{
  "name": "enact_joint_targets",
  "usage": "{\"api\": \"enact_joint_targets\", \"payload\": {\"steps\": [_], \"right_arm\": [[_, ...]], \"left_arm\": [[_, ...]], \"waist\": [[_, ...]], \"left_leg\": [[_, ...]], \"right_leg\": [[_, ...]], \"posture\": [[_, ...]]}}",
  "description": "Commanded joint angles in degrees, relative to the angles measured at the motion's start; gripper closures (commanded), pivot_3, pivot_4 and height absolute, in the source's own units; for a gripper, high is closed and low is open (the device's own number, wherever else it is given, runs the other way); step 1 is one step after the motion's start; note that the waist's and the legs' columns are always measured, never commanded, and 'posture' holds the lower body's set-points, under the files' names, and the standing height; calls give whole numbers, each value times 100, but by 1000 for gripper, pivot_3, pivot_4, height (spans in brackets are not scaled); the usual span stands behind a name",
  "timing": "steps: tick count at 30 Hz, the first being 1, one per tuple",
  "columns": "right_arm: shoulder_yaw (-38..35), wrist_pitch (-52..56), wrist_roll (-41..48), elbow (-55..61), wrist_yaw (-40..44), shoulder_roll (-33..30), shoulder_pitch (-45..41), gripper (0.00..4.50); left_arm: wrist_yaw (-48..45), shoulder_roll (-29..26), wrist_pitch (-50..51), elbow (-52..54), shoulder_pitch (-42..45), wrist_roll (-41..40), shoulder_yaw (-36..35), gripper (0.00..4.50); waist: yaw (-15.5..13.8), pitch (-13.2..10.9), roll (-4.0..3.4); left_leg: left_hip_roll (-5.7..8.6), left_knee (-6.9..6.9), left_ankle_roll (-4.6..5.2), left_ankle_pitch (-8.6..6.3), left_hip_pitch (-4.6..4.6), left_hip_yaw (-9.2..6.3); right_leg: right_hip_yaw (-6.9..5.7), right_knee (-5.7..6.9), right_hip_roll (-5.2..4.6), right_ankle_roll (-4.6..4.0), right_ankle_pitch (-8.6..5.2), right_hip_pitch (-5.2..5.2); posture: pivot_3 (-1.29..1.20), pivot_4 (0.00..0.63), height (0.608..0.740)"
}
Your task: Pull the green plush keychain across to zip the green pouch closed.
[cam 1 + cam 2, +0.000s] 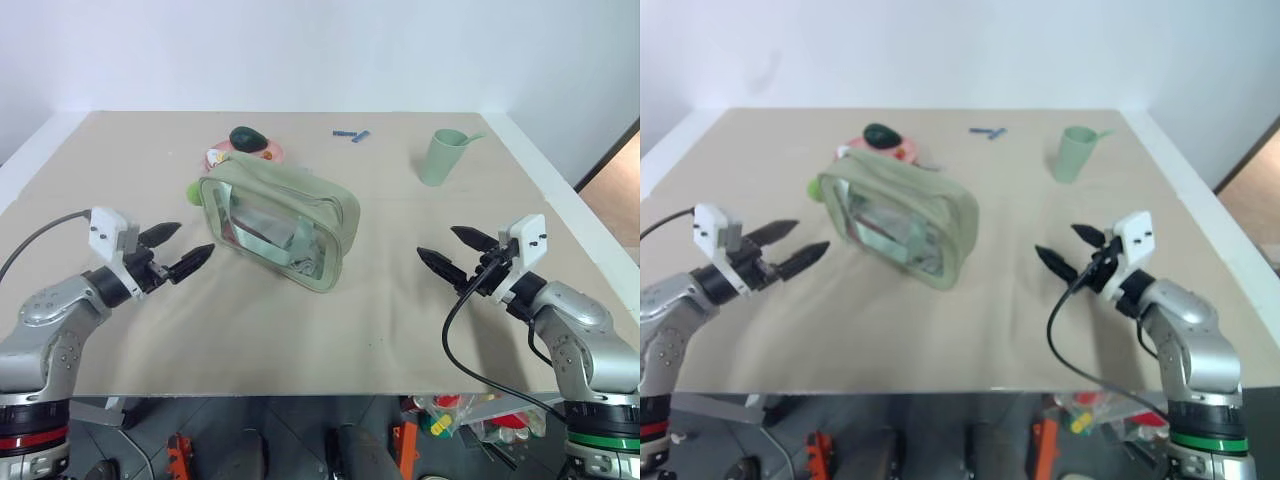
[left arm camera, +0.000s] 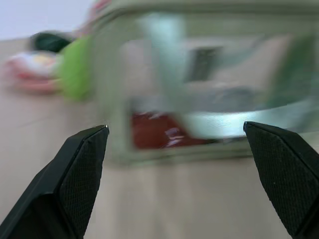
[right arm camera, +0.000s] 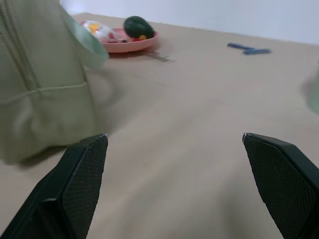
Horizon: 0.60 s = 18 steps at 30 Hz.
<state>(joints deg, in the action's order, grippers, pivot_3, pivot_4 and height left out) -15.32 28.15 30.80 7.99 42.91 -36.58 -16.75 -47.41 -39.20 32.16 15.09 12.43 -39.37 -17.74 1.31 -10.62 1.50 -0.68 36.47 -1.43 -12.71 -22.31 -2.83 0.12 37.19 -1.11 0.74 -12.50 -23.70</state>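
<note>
Both hands, left [image 1: 183, 248] and right [image 1: 457, 250], gape empty beside the boxy sage-green pouch [image 1: 290, 212].

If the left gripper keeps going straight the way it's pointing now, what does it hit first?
Most likely the green pouch. The open left gripper points at its clear front panel, with only bare table between them. Exact height is hard to judge.

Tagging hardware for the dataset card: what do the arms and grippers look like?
Silver-grey metal arms. The left gripper and right gripper each have two black pointed fingers with textured pads and a white wrist block. A black cable loops from each. Red band left, green right.
</note>
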Motion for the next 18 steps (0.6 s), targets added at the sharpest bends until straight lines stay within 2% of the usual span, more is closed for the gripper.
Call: {"api": "enact_joint_targets", "payload": {"steps": [1, 6, 8, 16, 18], "right_arm": [[181, 508, 491, 318, 323, -252, -998, 17], [867, 605, 274, -622, 425, 175, -2551, 17], [1204, 485, 77, -977, 617, 343, -2922, 17], [1721, 37, -400, -2098, 1170, 775, -3350, 17], [1714, 20, -434, -2226, 1258, 806, -3366, 523]], "left_arm": [[-397, -355, 580, 728, 119, -677, 140, 4], [-523, -415, 847, 911, 333, -952, 411, 4], [-492, -355, 841, 944, 412, -925, 549, 4], [-203, -152, 726, 1067, 453, -805, 741, 4], [-163, -159, 684, 1100, 405, -752, 739, 0]], "waist": [[30, -6, -10], [58, -4, -3], [58, -5, -2], [20, -5, -3], [7, -5, -3]], "left_leg": [[-2, 0, 0, 0, 3, 9], [-20, 3, 2, 1, 9, 19], [-26, 1, 2, 1, 6, 19], [-26, -1, 7, -3, -50, 31], [-22, -1, 7, -3, -53, 32]], "right_leg": [[6, 0, 2, -1, 2, -2], [21, 0, 30, -15, 10, -5], [24, 0, 41, -17, 14, -9], [50, 0, 40, -13, 18, -63], [51, 0, 36, -18, 22, -66]], "posture": [[0, 150, 740], [0, 150, 740], [0, 150, 740], [0, 150, 740], [0, 150, 740]]}}
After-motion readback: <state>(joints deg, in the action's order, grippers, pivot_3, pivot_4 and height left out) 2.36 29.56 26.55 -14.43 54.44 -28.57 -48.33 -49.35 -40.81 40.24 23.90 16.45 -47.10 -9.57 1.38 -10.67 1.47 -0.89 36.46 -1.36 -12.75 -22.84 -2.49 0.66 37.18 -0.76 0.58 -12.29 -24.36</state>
